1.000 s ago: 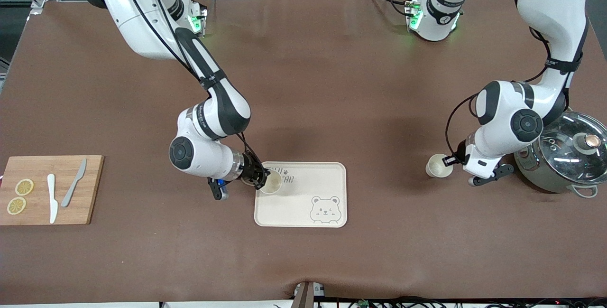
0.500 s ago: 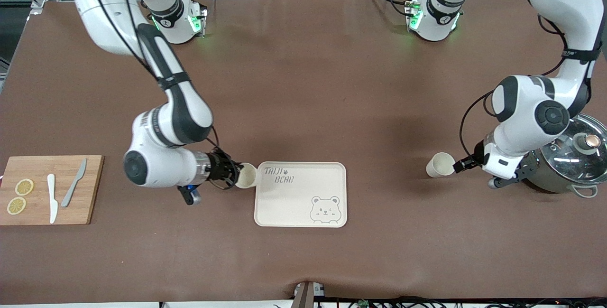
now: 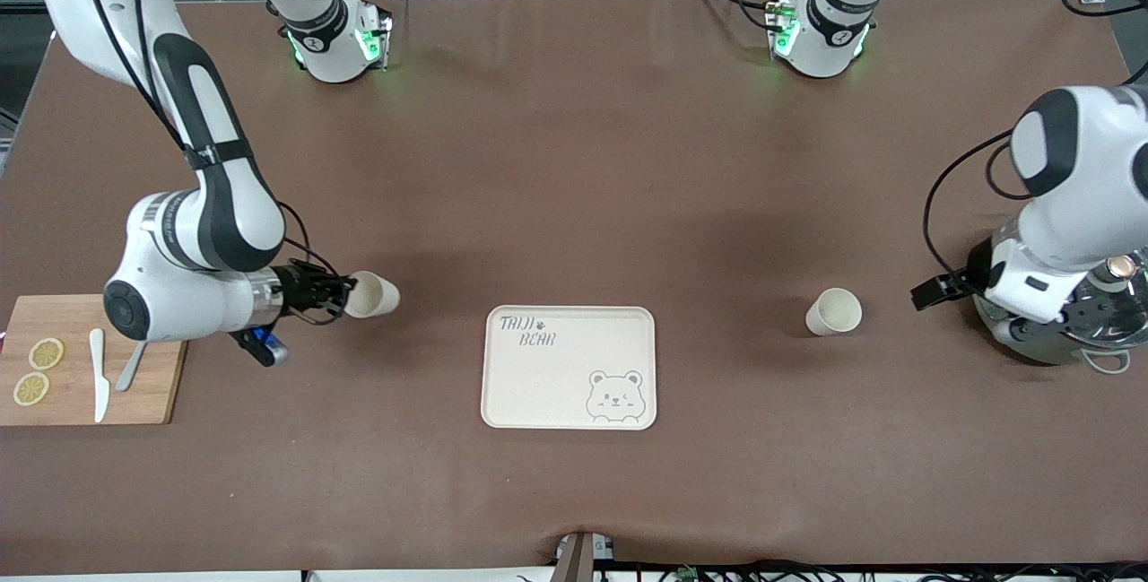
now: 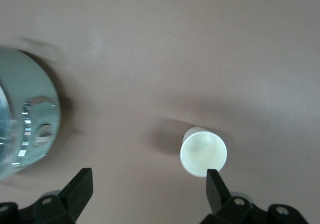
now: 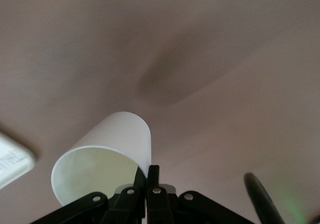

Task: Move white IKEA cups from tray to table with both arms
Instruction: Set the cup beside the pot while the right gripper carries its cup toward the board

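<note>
One white cup (image 3: pixel 834 311) stands upright on the table between the bear tray (image 3: pixel 628 331) and the pot. My left gripper (image 3: pixel 933 291) is open and empty, apart from that cup, close to the pot. In the left wrist view the cup (image 4: pixel 202 151) lies just ahead of one fingertip (image 4: pixel 216 180) of the open gripper (image 4: pixel 149 179). My right gripper (image 3: pixel 336 295) is shut on the rim wall of the second white cup (image 3: pixel 372 295) and holds it tilted on its side over bare table between the cutting board and the tray. The right wrist view shows this gripper (image 5: pixel 146 176) pinching the cup (image 5: pixel 107 154).
A wooden cutting board (image 3: pixel 170 358) with two knives and lemon slices lies at the right arm's end. A steel pot with a glass lid (image 3: pixel 1090 313) stands at the left arm's end, also in the left wrist view (image 4: pixel 25 119). The tray's corner shows in the right wrist view (image 5: pixel 10 161).
My right gripper has carried its cup off the tray's corner toward the cutting board. My left gripper has drawn back from the standing cup toward the pot.
</note>
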Robot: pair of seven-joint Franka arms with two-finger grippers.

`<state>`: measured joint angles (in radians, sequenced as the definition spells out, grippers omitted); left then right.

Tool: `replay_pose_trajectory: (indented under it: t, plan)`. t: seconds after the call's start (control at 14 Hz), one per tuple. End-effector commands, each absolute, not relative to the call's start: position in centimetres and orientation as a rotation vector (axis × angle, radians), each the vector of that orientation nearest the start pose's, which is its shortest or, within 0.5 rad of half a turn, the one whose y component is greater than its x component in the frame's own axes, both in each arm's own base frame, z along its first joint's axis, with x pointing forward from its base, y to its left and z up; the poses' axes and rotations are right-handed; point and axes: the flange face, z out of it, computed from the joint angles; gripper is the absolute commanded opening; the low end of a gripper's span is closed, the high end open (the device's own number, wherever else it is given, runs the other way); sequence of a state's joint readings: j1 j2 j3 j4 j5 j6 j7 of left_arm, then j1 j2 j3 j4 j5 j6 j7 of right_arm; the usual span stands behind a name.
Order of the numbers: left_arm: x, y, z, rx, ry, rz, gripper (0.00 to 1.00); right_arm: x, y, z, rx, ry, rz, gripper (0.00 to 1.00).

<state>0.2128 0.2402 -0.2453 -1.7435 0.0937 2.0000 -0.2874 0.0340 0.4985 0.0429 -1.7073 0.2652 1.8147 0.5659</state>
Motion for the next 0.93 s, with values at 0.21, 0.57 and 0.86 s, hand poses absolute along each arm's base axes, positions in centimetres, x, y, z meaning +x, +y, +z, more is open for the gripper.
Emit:
replay_pose_trajectory:
  t: [0.21,0.57,0.86]
  plan:
    - [63.4,1.1,51.7,-3.085,-0.174,-0.063,1.00,56.8,-6.7,28.0,-2.928,0.559,0.670,0.00]
    - [61.6,0.9,57.8,-3.086,-0.146,0.031,1.00,55.4,-12.8,25.6,-3.002,0.443,0.591,0.00]
    - [59.1,-0.2,61.8,-3.070,-0.130,-0.015,1.00,54.7,-12.4,24.4,-2.996,0.437,0.616,0.00]
